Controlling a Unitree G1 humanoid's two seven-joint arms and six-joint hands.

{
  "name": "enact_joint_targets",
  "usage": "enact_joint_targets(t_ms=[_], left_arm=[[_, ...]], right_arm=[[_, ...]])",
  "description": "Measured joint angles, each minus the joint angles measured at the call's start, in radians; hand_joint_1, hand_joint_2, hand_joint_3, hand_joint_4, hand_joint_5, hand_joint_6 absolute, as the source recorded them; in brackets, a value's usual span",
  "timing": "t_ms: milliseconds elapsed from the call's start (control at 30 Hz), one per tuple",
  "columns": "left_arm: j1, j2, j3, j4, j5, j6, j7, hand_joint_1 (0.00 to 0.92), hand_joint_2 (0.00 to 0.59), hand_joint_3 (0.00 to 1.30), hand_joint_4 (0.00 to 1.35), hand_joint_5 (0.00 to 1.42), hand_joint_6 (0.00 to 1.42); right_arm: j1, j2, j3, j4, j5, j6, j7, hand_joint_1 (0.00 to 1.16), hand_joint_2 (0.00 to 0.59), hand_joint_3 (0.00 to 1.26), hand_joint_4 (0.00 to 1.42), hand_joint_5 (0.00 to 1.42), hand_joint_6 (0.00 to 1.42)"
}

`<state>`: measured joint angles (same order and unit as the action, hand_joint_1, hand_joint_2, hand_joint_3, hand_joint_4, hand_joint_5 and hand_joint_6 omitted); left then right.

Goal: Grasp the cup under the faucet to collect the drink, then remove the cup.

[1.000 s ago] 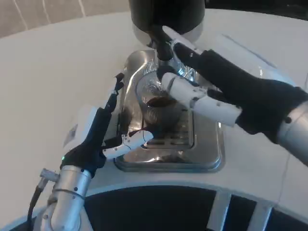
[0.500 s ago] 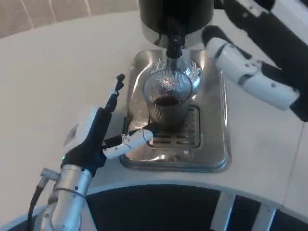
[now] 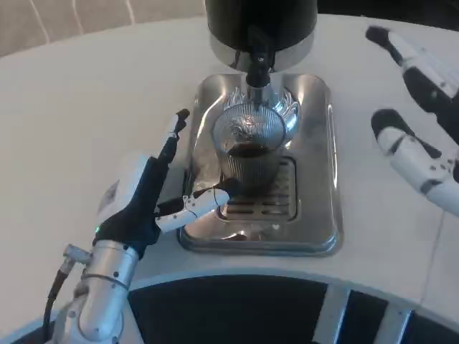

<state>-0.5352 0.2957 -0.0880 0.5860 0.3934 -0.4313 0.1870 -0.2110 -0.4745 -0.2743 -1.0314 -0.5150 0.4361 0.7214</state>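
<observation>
On the white counter point(image 3: 86, 107) a steel drip tray point(image 3: 315, 215) carries a ribbed clear cup point(image 3: 249, 147) with dark drink under the black faucet point(image 3: 258, 61), the left robot hand point(image 3: 154, 193) spread beside it, the right robot hand point(image 3: 423, 107) apart, empty.

A clear ribbed cup point(image 3: 249, 147) with dark drink in its bottom stands upright under the faucet point(image 3: 257, 66), just beyond the left hand's point(image 3: 147, 197) fingertips.

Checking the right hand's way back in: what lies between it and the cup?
In the head view, only the tray's bare steel right side and a strip of white table lie between the right hand and the cup.
</observation>
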Motion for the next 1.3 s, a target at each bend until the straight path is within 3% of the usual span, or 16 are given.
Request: enact_joint_targets(t_ms=[67,200,400,567,667,700,1100,1300], left_arm=[[-0.007,0.0,-0.001,0.005,0.0,0.0,0.0,0.346,0.077,0.06,0.01,0.09,0.16],[-0.024,-0.002,-0.002,0.025,0.0,0.0,0.002,0.346,0.078,0.06,0.01,0.09,0.16],[-0.04,-0.006,-0.004,0.057,-0.001,-0.001,0.002,0.337,0.082,0.07,0.0,0.09,0.16],[-0.061,-0.007,-0.004,0.076,-0.016,-0.002,0.002,0.335,0.083,0.07,0.0,0.09,0.17],[-0.066,-0.009,-0.006,0.086,-0.022,-0.006,0.002,0.334,0.083,0.07,0.0,0.09,0.17],[-0.07,-0.013,-0.01,0.102,-0.026,-0.008,0.002,0.334,0.083,0.07,0.0,0.09,0.17],[-0.148,-0.037,-0.038,0.204,-0.03,-0.04,0.001,0.333,0.084,0.07,0.0,0.09,0.17],[-0.176,-0.039,-0.048,0.241,-0.03,-0.055,0.001,0.333,0.084,0.08,0.0,0.12,0.18]], right_arm=[[0.026,0.037,-0.029,0.0,-0.009,-0.038,0.025,0.04,0.565,0.0,0.0,0.0,0.02],[0.159,0.172,-0.101,0.0,-0.031,-0.208,0.073,0.04,0.569,0.0,0.0,0.0,0.01],[0.28,0.311,-0.159,-0.001,-0.047,-0.355,0.111,0.05,0.582,0.0,0.0,0.0,0.0],[0.387,0.399,-0.163,-0.001,-0.048,-0.444,0.142,0.06,0.582,0.0,0.0,0.0,0.0],[0.429,0.441,-0.144,-0.001,-0.052,-0.495,0.156,0.06,0.582,0.0,0.0,0.0,0.0],[0.468,0.471,-0.13,-0.001,-0.062,-0.532,0.175,0.06,0.582,0.0,0.0,0.0,0.0],[0.557,0.54,-0.145,-0.001,-0.063,-0.624,0.221,0.06,0.585,0.01,0.0,0.0,0.0],[0.567,0.545,-0.143,-0.001,-0.065,-0.635,0.23,0.06,0.586,0.02,0.0,0.0,0.0]])
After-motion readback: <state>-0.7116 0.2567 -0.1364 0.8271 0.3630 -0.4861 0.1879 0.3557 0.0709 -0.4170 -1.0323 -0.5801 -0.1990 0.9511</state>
